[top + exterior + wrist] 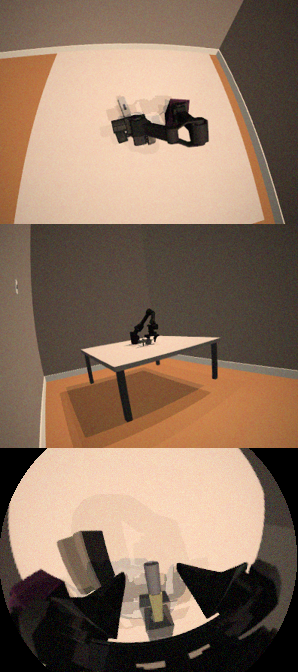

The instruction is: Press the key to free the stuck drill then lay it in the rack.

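The drill, a grey cylinder with a yellow lower part, stands upright in a small dark grey block in the wrist view. My gripper is open; its black fingers stand apart on either side of the drill, with a visible gap to each. A pale grey bar with a small dark slot shows beyond the gripper in the top view. I cannot tell whether it is the rack or the key. The arm hides most of the drill area there, and the exterior view is too distant to show it.
A box-like piece with beige-grey and black sides stands left of the drill in the wrist view. A dark purple block is by the arm's base. The arm reaches over the white table.
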Motion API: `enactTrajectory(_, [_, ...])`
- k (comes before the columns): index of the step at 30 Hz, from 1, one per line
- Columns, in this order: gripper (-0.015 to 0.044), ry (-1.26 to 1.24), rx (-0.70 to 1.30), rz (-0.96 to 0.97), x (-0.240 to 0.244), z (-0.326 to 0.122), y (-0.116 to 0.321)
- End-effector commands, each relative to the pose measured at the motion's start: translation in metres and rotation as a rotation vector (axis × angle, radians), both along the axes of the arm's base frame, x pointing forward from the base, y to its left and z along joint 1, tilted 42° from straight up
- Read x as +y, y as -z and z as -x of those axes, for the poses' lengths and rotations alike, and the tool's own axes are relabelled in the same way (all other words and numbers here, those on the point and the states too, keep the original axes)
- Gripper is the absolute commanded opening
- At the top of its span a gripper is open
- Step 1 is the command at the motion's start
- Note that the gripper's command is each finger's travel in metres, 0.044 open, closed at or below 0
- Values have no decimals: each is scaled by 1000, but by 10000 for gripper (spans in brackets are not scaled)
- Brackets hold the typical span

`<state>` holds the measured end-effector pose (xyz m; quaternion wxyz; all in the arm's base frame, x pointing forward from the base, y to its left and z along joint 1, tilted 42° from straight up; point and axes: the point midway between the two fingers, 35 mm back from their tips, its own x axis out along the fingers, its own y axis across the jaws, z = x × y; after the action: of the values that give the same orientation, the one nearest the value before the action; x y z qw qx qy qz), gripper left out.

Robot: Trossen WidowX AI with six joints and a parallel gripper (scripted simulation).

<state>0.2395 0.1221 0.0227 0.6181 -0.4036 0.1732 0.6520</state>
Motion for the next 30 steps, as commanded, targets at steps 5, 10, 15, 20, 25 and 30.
enactTrajectory(5, [177, 0, -1, 0, 0, 0, 0])
enactTrajectory(10, [46, 0, -1, 0, 0, 0, 0])
enactTrajectory(15, [13, 0, -1, 0, 0, 0, 0])
enactTrajectory(20, [0, -2, 1, 4, -1, 1, -1])
enactTrajectory(25, [0, -3, 1, 5, -2, 2, -2])
enactTrajectory(30, [0, -3, 1, 5, 0, 3, -3])
